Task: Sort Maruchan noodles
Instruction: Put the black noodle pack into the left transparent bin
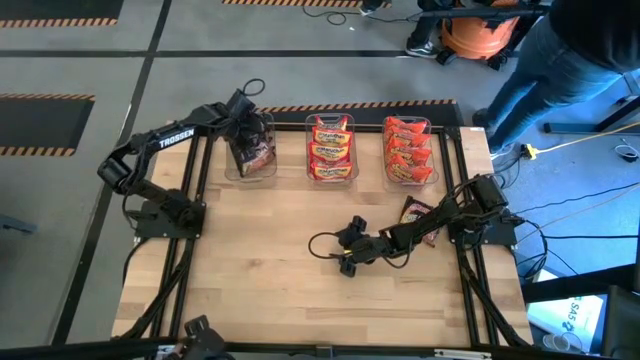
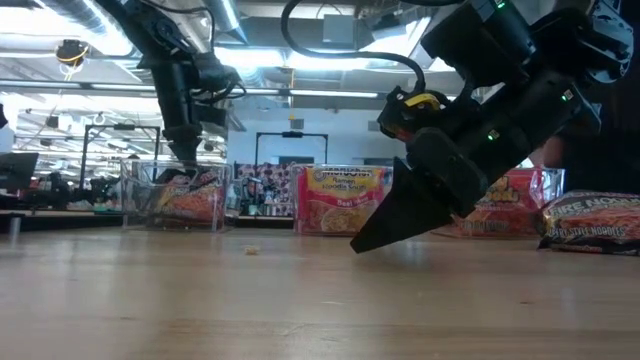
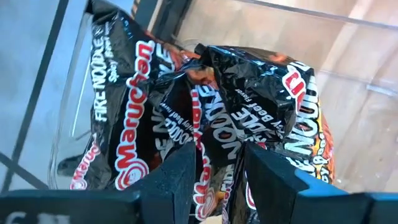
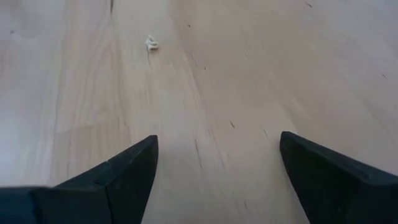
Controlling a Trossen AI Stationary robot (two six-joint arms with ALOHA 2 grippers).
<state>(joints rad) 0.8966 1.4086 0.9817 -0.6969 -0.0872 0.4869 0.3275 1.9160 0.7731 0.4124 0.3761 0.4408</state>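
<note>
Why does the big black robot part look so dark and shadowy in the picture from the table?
Low view: bright ceiling lights shine behind it, so the right pincer shows nearly as a silhouette. Left wrist view: the dark noodle packets gleam with glare on crinkled plastic.

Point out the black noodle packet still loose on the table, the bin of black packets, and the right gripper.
Loose black packet (image 1: 414,213), high view, its visible end beside the right arm.
Black-packet bin (image 1: 262,172), high view, its clear wall.
Right gripper (image 1: 347,252), high view, between its open fingertips.

Black packets just ahead of left gripper fingers: "Maruchan", "FIRE NOODLE", "Spicy Beef" partly legible. Left arm link: white "TROSSEN". Loose packet beyond right gripper: "FIRE NOODLE"
</note>
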